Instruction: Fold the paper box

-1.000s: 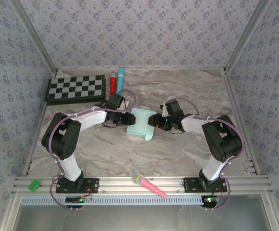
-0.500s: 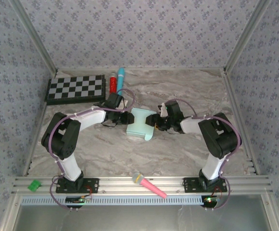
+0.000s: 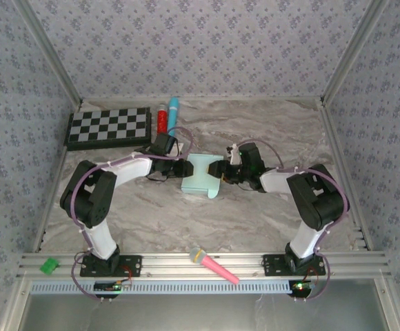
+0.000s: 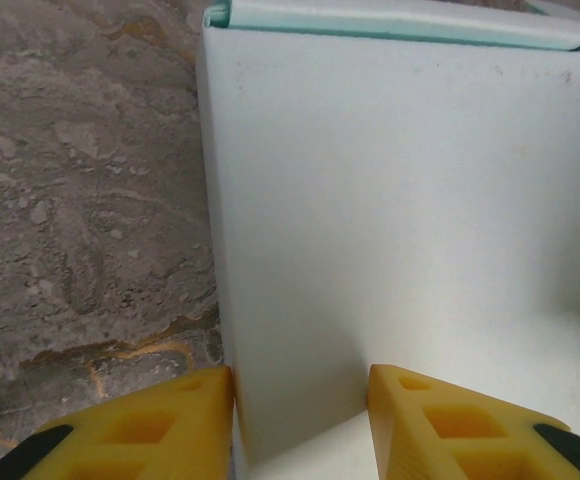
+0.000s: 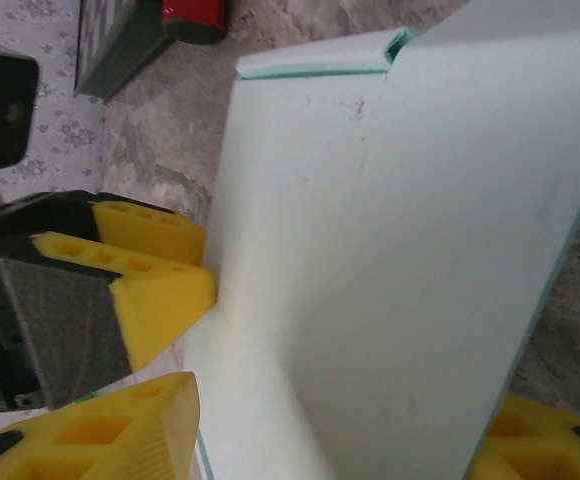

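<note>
paper box (image 3: 200, 178) sits mid-desk (image 3: 255, 214), wedged between the two claws. left claw (image 3: 183, 169) clamped on its left edge, right claw (image 3: 218, 172) open around its right edge. yellow fingers (image 4: 170, 425) touch the cardboard on both sides.

Arms (image 3: 121, 169) white with black joints, lilac cables (image 3: 79, 181); fingers (image 4: 140, 430) yellow, hollow-celled, pads (image 5: 55, 310) apparently grey
</note>
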`<state>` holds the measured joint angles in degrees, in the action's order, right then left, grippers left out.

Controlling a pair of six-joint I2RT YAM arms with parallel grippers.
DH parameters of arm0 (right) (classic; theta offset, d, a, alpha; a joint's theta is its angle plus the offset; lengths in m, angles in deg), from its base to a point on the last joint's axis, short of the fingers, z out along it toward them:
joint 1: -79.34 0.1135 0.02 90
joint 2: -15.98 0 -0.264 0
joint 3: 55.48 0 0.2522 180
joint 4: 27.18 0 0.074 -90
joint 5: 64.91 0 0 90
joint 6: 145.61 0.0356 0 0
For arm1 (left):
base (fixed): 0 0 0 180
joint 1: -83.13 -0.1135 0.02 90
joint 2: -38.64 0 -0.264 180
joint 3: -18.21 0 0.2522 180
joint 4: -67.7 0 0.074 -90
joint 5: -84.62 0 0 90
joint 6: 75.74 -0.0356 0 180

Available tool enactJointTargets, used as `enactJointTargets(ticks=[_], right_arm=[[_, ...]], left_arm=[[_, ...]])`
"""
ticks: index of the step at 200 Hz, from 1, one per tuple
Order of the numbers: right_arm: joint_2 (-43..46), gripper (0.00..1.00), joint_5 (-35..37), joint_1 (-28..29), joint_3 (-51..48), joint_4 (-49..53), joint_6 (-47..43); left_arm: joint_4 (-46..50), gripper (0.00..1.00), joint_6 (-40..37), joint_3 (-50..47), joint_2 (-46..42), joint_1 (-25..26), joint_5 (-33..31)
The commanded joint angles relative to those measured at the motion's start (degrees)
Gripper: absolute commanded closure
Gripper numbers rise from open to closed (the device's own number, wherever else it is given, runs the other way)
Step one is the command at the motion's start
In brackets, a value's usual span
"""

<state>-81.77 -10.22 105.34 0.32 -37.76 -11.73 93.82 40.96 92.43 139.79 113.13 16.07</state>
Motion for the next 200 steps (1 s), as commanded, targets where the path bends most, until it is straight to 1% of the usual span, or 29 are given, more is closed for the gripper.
enactJointTargets(ticks=[1,50,77,121,124,140,172,200], right_arm=[[2.89,0.45,0.42,0.34,0.72,0.89,-1.73],[7.38,0.45,3.62,0.93,3.96,10.02,-6.0],[9.44,0.45,4.79,1.01,5.09,12.92,-7.29],[10.17,0.45,5.7,1.79,8.02,17.14,-7.39],[10.21,0.45,5.9,1.95,8.35,17.59,-9.13],[10.21,0.44,6.83,2.63,10.12,20.0,-10.55],[9.23,0.44,7.17,3.61,12.81,22.27,-11.55],[8.03,0.44,7.45,4.75,15.2,24.05,-12.48]], left_arm=[[-2.23,0.59,0.98,-0.8,1.41,0.01,2.86],[-5.08,0.54,2.19,-0.76,2.21,0.59,4.62],[-6.61,0.53,2.98,-0.65,2.74,1.09,5.35],[-10.2,0.52,4.54,-1.56,3.11,1.31,7.2],[-10.37,0.52,4.58,-1.62,3.11,1.37,7.2],[-10.81,0.52,4.85,-1.97,3.18,1.46,7.18],[-11.52,0.52,5.35,-3.23,2.24,1.42,5.38],[-10.84,0.52,5.63,-4.12,0.87,1.33,1.79]])
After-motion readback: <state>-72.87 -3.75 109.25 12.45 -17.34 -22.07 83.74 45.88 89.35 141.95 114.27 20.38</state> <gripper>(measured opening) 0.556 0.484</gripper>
